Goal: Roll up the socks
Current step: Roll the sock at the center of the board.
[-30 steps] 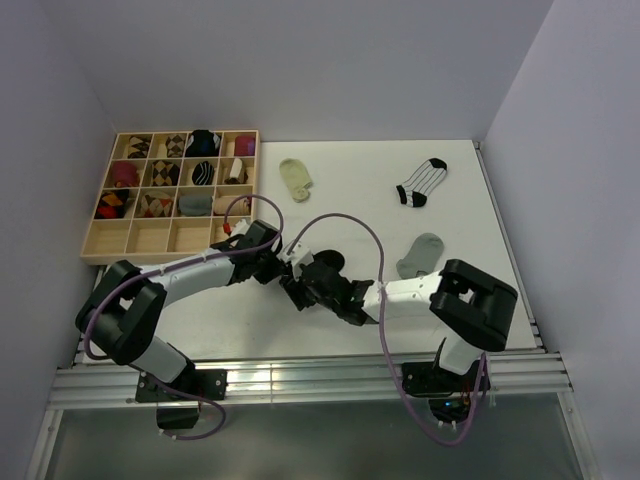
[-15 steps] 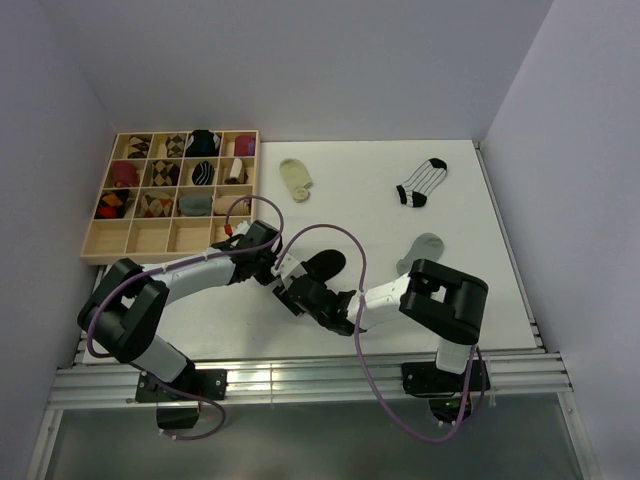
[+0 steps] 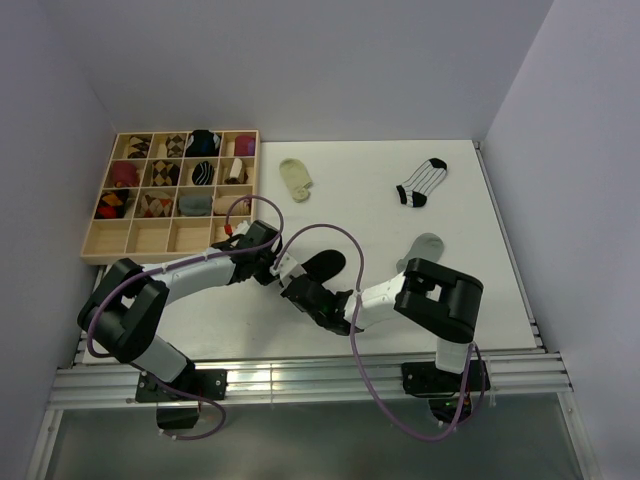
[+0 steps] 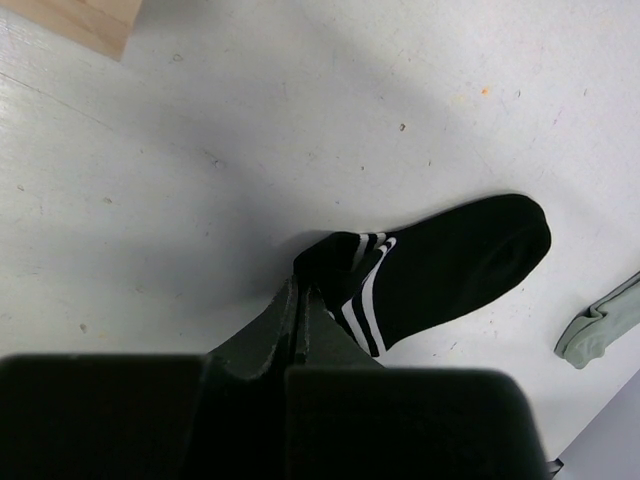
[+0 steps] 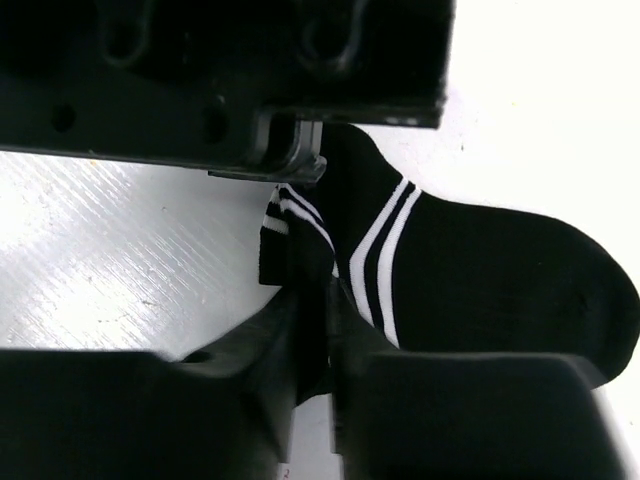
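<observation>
Right wrist view shows the right gripper (image 5: 318,292) has just closed onto the folded cuff of the black sock (image 5: 480,270), mid table (image 3: 360,190); the left gripper (image 4: 300,300) stays pinched on that cuff, so rolling can probably start

We see the left gripper (image 3: 288,270) and the right gripper (image 3: 300,288) meeting at the near-left end of a black sock (image 3: 326,264) in the middle of the table (image 3: 493,300). A grey sock (image 3: 420,252) lies to its right. A cream sock (image 3: 295,178) and a striped sock (image 3: 421,181) lie farther back, well apart. A wooden tray (image 3: 150,236) holding rolled socks sits far left.
</observation>
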Tool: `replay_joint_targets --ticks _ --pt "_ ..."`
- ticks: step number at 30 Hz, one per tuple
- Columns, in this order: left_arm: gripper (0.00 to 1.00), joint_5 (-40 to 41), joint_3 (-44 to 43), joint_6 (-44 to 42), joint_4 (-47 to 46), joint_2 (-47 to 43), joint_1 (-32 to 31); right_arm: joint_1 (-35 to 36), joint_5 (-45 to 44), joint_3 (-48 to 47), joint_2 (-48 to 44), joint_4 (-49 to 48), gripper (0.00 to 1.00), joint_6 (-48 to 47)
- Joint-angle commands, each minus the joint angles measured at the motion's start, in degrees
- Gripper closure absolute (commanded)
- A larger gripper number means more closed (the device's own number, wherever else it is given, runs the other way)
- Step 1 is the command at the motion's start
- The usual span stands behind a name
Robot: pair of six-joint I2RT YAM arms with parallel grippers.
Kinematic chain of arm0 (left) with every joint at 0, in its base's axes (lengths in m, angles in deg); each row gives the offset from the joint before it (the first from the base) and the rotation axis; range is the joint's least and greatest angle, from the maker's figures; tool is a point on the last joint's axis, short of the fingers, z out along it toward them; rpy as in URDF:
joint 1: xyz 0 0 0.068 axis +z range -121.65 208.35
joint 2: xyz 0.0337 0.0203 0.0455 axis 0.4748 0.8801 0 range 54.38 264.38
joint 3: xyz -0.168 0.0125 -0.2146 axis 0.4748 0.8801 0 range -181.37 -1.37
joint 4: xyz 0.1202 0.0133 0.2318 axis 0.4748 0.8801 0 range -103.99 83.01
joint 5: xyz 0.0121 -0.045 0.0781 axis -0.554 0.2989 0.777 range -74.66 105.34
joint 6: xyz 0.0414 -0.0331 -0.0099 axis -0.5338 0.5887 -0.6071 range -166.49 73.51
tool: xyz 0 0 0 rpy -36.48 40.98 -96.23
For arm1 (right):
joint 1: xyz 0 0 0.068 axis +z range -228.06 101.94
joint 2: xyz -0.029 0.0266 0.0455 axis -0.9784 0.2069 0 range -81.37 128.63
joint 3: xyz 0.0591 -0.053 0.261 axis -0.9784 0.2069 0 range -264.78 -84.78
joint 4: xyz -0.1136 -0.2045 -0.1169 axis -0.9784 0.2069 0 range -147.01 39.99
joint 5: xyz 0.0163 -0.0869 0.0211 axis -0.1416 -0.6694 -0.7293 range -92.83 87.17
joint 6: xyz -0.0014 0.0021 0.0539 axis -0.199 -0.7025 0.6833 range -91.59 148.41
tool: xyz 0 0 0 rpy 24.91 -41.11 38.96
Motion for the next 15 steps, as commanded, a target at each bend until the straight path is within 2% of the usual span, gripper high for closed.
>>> replay_joint_targets --ticks 1,6,8,11,12,14,15 --pt "1.00 0.8 -0.9 0.5 -0.7 -0.5 0.2 0.2 0.0 -0.4 -1.1 0.0 0.83 0.7" --pt "1.00 0.8 -1.1 0.4 -1.4 -0.7 0.5 -0.3 3.0 0.2 -3.1 0.9 0.99 2.0" --pt "0.99 0.9 -1.1 0.2 -1.6 -0.9 0.6 -0.7 6.4 0.2 -4.0 1.7 1.00 2.4" --pt "0.91 1.7 -0.1 0.0 -2.7 -2.5 0.6 -3.3 11.8 0.2 -5.5 3.4 1.00 4.8" --pt "0.84 2.0 0.3 0.0 -3.0 -3.2 0.6 -4.4 16.4 0.1 -6.3 3.8 1.00 6.5" --pt "0.76 3.4 2.0 -0.1 -3.7 -6.1 0.6 -8.1 22.0 0.1 -6.9 4.8 1.00 8.0" --pt "0.70 3.8 2.7 -0.2 -4.4 -7.2 0.6 -9.6 28.1 0.0 -7.0 5.0 1.00 9.7"
